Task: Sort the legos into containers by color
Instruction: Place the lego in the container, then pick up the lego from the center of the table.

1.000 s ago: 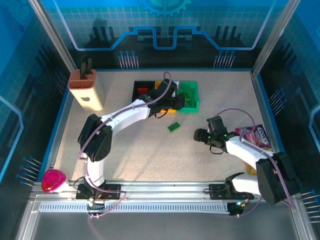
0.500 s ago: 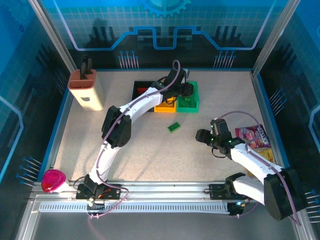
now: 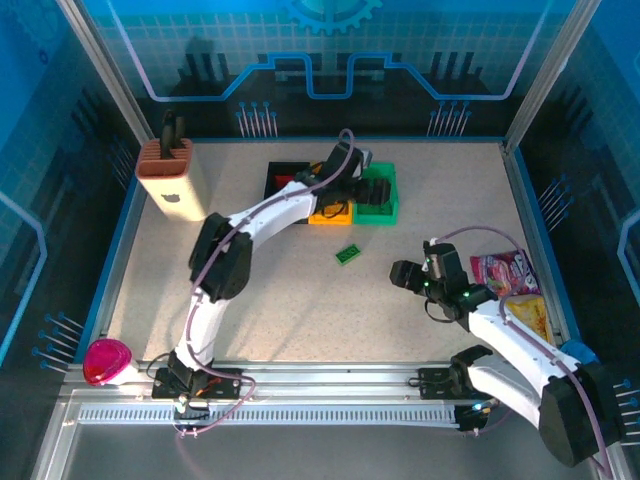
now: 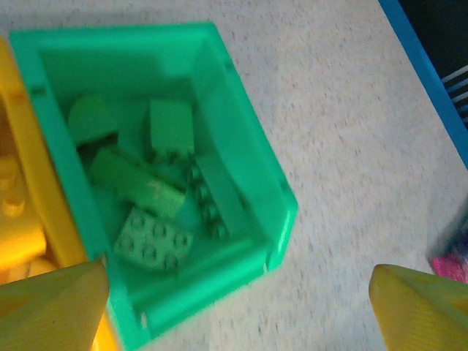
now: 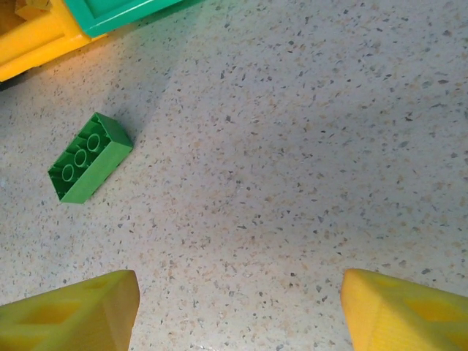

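Green brick (image 5: pixel 89 157) | lying apart, left of right hand (image 5: pixel 238 311) | hand open, empty

The white left arm (image 3: pixel 270 210) stretches forward, left gripper (image 3: pixel 368 187) hanging over the green plastic bin (image 3: pixel 378 213), yellow fingers (image 4: pixel 51 303) spread wide. The right gripper (image 3: pixel 402 272), nearer than the bin, is likewise spread and empty.

green bin (image 4: pixel 248 183): smooth glossy plastic | bricks (image 4: pixel 150 241) in it: same plastic, studded, slight sheen | yellow bin (image 4: pixel 44 168): glossy plastic | loose green brick (image 5: pixel 89 157): smooth plastic | tabletop (image 5: pixel 292 146): matt, speckled (stone-like, finely grained) | snack packet (image 3: pixel 503 270): shiny film
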